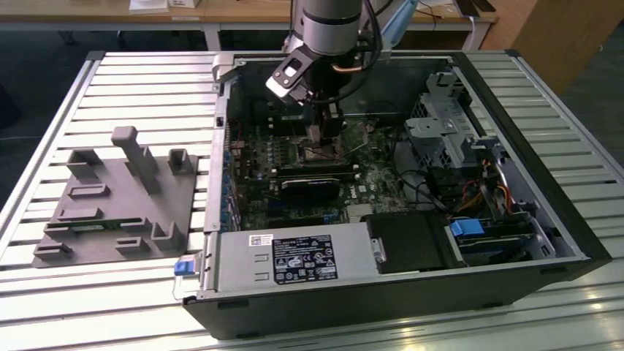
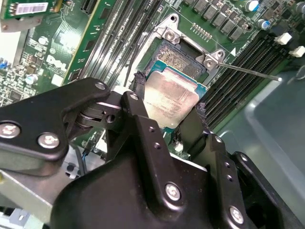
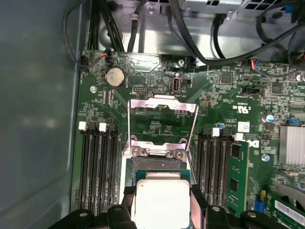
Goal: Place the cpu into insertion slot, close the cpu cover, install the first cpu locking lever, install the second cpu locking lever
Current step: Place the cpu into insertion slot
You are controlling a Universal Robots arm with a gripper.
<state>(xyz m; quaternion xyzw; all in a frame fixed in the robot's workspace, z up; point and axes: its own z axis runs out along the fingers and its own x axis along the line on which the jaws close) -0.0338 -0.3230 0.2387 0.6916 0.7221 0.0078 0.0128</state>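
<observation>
Cpu (image 2: 172, 100) clamped by its edges between gripper (image 2: 169, 93) fingers, just over slot (image 2: 183, 53) on board (image 3: 228, 95), contact unclear; cover (image 3: 143, 103) lies flipped open beside slot.

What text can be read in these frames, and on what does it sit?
Only the "RU" mark on the circuit board is clear enough to quote.
Label on the power box: print too small.
Barcode sticker on the circuit board: blurred.
White sticker on the circuit board: too small.
Top of the cpu: no legible marking.
</observation>
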